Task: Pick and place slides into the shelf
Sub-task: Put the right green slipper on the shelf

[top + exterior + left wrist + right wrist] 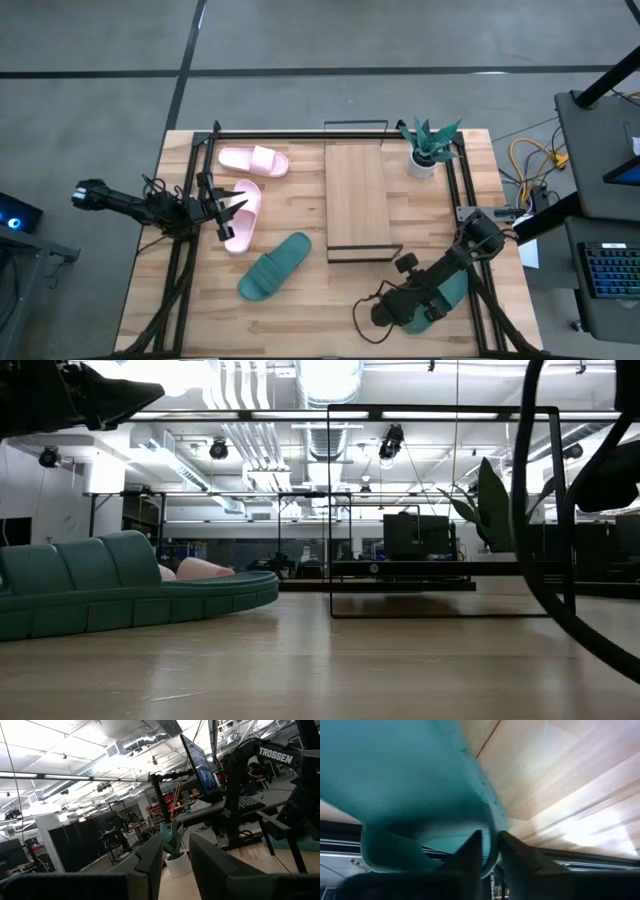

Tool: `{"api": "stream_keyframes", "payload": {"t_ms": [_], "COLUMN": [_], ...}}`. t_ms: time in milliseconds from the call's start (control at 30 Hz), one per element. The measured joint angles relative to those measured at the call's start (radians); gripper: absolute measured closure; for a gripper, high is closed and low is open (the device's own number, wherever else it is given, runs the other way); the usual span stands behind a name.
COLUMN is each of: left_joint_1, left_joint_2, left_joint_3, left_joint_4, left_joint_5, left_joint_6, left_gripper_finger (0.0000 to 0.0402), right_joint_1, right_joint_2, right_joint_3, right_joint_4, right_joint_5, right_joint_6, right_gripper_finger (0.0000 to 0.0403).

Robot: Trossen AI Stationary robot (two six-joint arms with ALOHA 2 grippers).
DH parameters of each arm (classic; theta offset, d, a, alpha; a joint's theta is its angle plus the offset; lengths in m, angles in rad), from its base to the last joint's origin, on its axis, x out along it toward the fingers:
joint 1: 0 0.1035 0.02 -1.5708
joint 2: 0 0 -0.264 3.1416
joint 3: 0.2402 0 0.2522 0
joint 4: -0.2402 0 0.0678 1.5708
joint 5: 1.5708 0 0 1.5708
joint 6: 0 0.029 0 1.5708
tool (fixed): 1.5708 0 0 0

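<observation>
I am holding one teal slide (410,775) in the right gripper (489,851); its fingers are closed on the thin edge of the foam, off the shelf's (356,195) near right corner by the worktop (310,310) edge. In the high view the arm is covering most of that slide (452,288).

Risk 1: the grip is on a narrow rim of soft foam. I am judging that the slide could bend, pivot or slip out during the carry to the shelf.

Risk 2: the shelf's wire frame (362,252) is thin and low. A dangling slide could catch on it and push the shelf toward the plant (428,150) at its far right corner.

The left gripper (228,205) is hovering with fingers parted over a pink slide (243,214) to the left of the shelf. A second pink slide (253,160) is lying beyond it, and the other teal slide (274,266) is lying off the shelf's near left corner. I am judging that a descent here could nudge the pink slide rather than straddle it.
</observation>
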Motion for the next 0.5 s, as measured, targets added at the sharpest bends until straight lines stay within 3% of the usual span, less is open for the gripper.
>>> {"api": "stream_keyframes", "payload": {"t_ms": [67, 500], "left_joint_1": [0.0, 0.0], "left_joint_2": [0.0, 0.0], "left_joint_3": [0.0, 0.0], "left_joint_4": [0.0, 0.0], "left_joint_5": [0.0, 0.0], "left_joint_6": [0.0, 0.0], "left_gripper_finger": [0.0319, 0.0319], "right_joint_1": [-0.001, 0.0], "right_joint_2": [0.0, -0.045], "right_joint_3": [0.0, 0.048], "right_joint_4": [0.0, 0.003], "right_joint_5": [-0.013, -0.017], "right_joint_6": [0.002, 0.134], "right_gripper_finger": [0.0384, 0.0391]}}
